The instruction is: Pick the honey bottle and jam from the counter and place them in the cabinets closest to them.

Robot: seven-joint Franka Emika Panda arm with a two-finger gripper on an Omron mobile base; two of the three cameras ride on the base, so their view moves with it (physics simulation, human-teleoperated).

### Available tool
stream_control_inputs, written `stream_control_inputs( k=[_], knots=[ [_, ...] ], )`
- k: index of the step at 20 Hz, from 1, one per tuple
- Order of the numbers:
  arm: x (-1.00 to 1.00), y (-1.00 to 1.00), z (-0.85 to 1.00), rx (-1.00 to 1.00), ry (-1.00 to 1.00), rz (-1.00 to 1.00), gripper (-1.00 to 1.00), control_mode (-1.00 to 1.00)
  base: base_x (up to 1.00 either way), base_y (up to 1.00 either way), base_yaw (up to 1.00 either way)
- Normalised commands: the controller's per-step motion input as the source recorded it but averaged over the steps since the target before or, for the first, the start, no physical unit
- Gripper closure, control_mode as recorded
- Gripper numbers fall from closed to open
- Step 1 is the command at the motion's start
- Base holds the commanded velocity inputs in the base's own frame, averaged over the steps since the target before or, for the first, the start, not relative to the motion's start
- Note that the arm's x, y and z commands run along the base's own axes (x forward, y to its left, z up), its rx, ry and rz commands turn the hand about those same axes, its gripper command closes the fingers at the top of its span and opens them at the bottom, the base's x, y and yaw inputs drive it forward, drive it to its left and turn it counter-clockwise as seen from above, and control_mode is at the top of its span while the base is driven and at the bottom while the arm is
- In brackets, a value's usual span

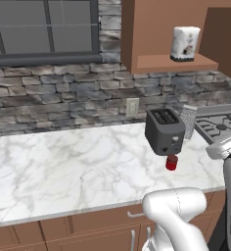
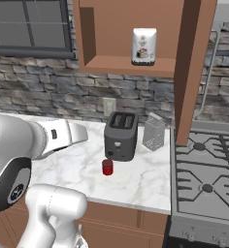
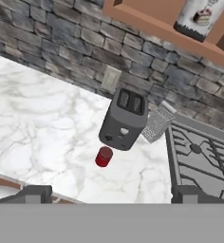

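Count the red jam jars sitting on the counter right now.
1. The jam stands on the counter just in front of the toaster. Others may lie outside these views.

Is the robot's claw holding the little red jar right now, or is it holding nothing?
Nothing. The gripper is open and empty, and the jam stands alone on the counter by the toaster.

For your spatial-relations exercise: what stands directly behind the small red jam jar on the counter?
Directly behind the jam stands a dark grey toaster, close to it, on the counter. The toaster hides the counter and wall behind itself. A metal grater stands beside the toaster.
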Motion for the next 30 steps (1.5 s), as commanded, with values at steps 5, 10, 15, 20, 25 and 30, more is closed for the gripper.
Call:
stream_control_inputs(
  k=[5,10,15,20,25,30],
  knots=[
    [0.00,0.02,-0.26,-0.01,0.00,0.00,-1.00,-1.00,0.00,0.00,0.00],
    [0.00,0.00,-0.25,0.00,-0.01,0.00,-1.00,-1.00,0.00,0.00,0.00],
    [0.00,0.00,-0.21,0.00,-0.01,0.00,-1.00,-1.00,0.00,0.00,0.00],
    [0.02,0.00,-0.21,-0.01,0.00,0.00,-1.00,-1.00,0.00,0.00,0.00],
    [0.12,0.08,-0.27,-0.02,0.00,0.00,-1.00,-1.00,0.00,0.00,0.00],
    [0.07,0.06,-0.29,0.00,0.00,0.00,-1.00,-1.00,0.00,0.00,0.00]
  ],
)
